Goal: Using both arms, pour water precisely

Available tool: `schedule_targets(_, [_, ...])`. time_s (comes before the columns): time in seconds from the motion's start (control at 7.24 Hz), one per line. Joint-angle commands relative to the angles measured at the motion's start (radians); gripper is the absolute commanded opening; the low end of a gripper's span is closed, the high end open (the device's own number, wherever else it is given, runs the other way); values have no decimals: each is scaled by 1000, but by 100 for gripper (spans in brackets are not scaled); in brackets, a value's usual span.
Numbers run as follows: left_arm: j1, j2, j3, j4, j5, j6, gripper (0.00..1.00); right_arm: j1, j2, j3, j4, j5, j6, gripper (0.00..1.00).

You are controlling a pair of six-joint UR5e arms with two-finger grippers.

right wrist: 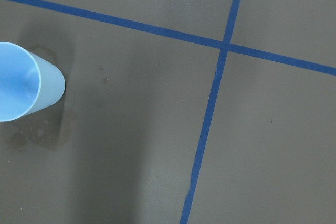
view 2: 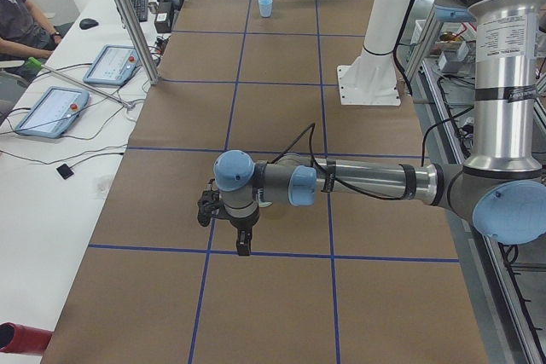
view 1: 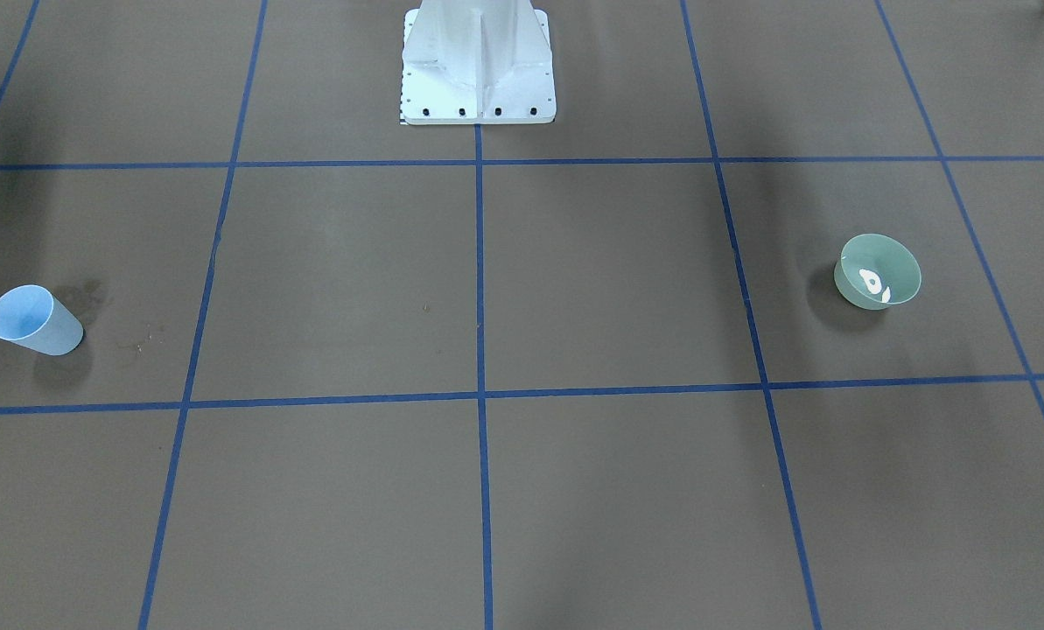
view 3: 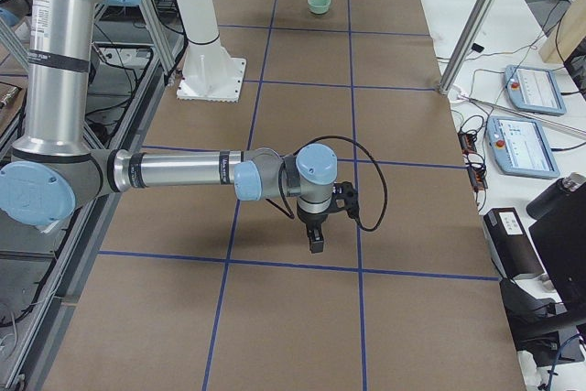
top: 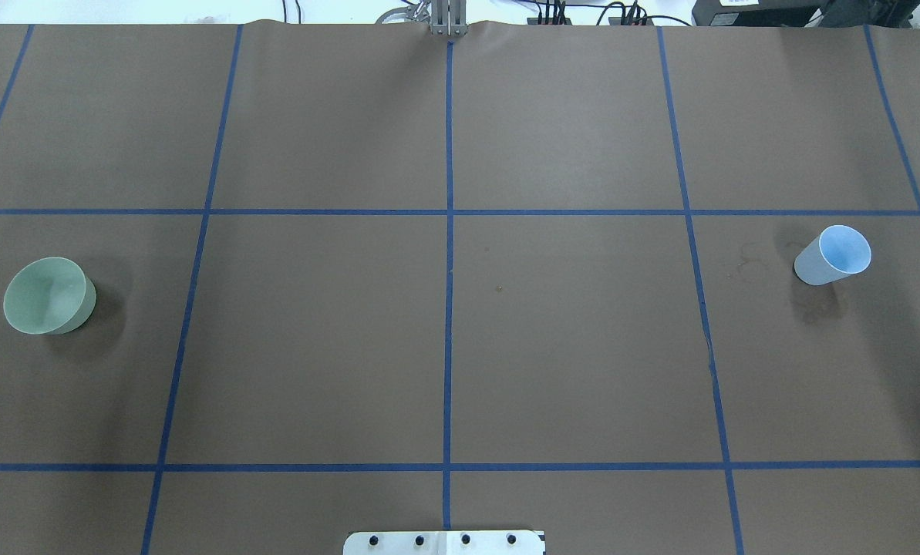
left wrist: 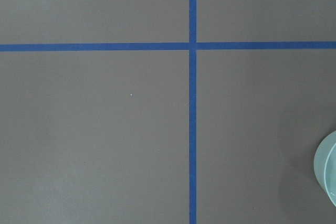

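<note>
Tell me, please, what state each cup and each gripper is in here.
blue cup, upright, untouched, contents unclear.
green cup, upright, untouched, a little water glinting inside.
left gripper, pointing down, holding nothing; open or shut unclear.
right gripper, pointing down, holding nothing; open or shut unclear.

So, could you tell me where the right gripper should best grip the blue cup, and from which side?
Take the blue cup by its side wall, halfway up, the right gripper coming in level from the middle of the table. It stands upright and widens toward its open rim, so a sideways grip should hold and leaves the rim free for pouring.
</note>
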Motion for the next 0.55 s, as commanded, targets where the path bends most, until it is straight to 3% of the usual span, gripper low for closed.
schedule_targets(0.0, [1,-1,7,0,0,-5,100,6,1,-2,-6,1,0,100])
schedule_targets(0.41, [0,0,-8,0,-2,-5,100,10,1,-2,-6,1,0,100])
